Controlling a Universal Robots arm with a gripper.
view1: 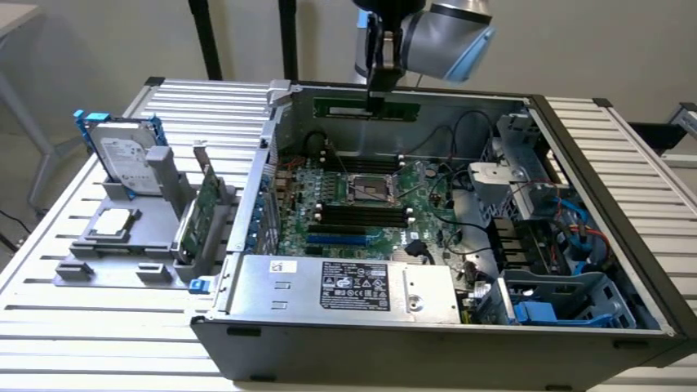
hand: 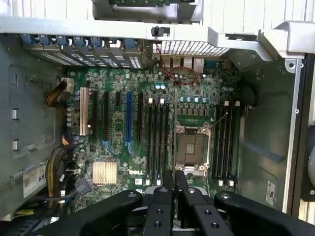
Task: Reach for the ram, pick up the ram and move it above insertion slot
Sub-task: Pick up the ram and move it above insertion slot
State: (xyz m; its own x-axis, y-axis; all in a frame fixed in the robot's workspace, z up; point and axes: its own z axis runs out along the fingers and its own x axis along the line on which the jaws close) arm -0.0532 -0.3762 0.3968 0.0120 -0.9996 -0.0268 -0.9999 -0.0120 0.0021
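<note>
Green and thin, the ram (view1: 367, 106) hangs pinched edge-on between the black gripper (view1: 375, 95) fingers, above the open computer case (view1: 436, 327) near its back wall. In the wrist view the fingers (hand: 158, 196) sit nearly together over the motherboard (hand: 147, 123). A narrow hold on a smooth, rigid stick could let it tilt or slip toward the black memory slots (hand: 157, 142).

Arm (view1: 441, 28) above the gripper (view1: 376, 96) cut off by frame edge
</note>
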